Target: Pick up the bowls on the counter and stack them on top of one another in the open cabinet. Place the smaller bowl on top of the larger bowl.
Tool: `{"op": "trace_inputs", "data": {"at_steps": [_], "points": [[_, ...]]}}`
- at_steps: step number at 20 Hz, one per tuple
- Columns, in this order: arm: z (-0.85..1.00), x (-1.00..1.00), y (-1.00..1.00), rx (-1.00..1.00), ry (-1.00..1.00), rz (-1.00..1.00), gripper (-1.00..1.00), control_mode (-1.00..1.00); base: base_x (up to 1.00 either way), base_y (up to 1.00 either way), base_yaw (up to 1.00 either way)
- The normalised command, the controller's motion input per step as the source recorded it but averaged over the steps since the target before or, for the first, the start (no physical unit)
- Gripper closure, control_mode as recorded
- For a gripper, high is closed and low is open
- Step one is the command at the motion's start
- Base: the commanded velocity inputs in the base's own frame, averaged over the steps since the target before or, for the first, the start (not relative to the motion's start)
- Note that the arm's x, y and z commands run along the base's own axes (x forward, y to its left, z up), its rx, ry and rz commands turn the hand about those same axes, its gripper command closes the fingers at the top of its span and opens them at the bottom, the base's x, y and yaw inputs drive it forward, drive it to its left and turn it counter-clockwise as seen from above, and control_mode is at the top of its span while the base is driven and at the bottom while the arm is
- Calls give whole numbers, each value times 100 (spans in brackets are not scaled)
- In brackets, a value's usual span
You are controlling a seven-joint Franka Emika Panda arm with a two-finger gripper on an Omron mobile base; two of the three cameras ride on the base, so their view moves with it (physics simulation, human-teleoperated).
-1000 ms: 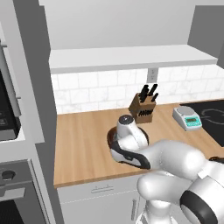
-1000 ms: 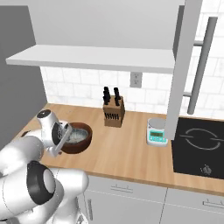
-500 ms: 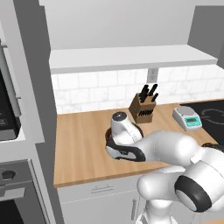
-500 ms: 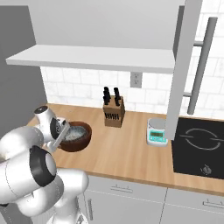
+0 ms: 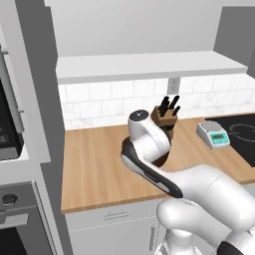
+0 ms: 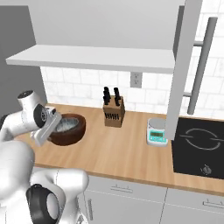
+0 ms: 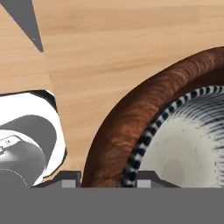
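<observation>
Bare counter (image 6: pixel 127 151) is lying open right of the larger bowl (image 6: pixel 70 133); knife block (image 6: pixel 113 114) is standing just behind.

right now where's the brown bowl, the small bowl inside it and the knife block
brown bowl (image 6: pixel 75 131), right base view, on its outer wall toward the front
small bowl (image 7: pixel 183 153), hand view, on its pale inside
knife block (image 6: pixel 113 114), right base view, on its front face
</observation>
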Motion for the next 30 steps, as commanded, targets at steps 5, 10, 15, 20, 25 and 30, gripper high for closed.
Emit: {"op": "trace_inputs", "data": {"at_steps": [5,10,15,20,25,30], "points": [[100,-75,0,-11,-4,0,100,-100,0,0,0],[100,-67,0,-15,-11,0,100,-100,0,0,0],[100,-54,0,-12,-16,0,100,-100,0,0,0],[100,-36,-11,-8,-23,2,100,-100,0,0,0],[100,-10,-33,-2,-25,7,100,-100,0,0,0],[100,23,-32,0,-18,10,100,-100,0,0,0]]}}
